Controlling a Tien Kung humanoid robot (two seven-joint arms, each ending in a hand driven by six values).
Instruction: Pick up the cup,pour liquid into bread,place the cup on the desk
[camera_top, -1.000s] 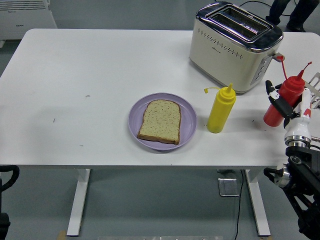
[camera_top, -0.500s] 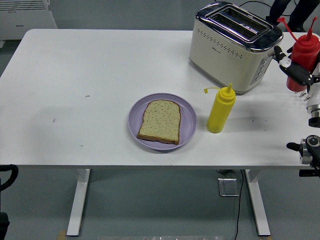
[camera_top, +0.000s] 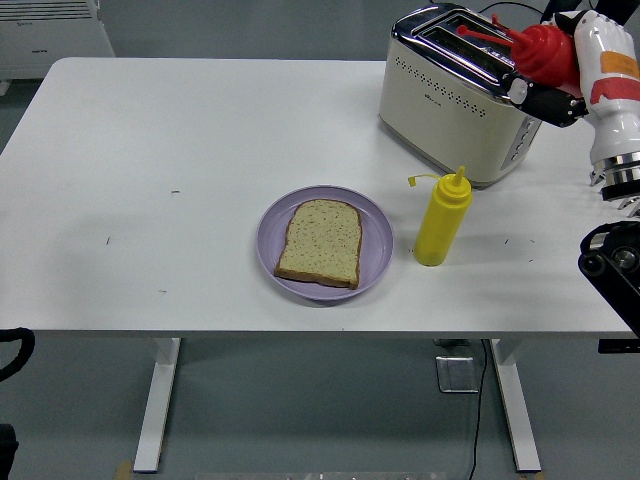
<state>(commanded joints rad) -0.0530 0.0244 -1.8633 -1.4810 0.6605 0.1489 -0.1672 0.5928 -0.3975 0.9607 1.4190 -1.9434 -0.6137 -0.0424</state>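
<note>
right hand (camera_top: 560, 75) gripping red squeeze bottle (camera_top: 540, 50) tilted nozzle-left over toaster (camera_top: 465, 90); bread slice (camera_top: 320, 242) well down-left on purple plate (camera_top: 375, 240)

white table (camera_top: 150, 150) carrying a purple plate (camera_top: 272, 245) near the front edge, yellow squeeze bottle (camera_top: 441, 220) standing just right of it, cream toaster (camera_top: 462, 90) sitting at the back right
</note>
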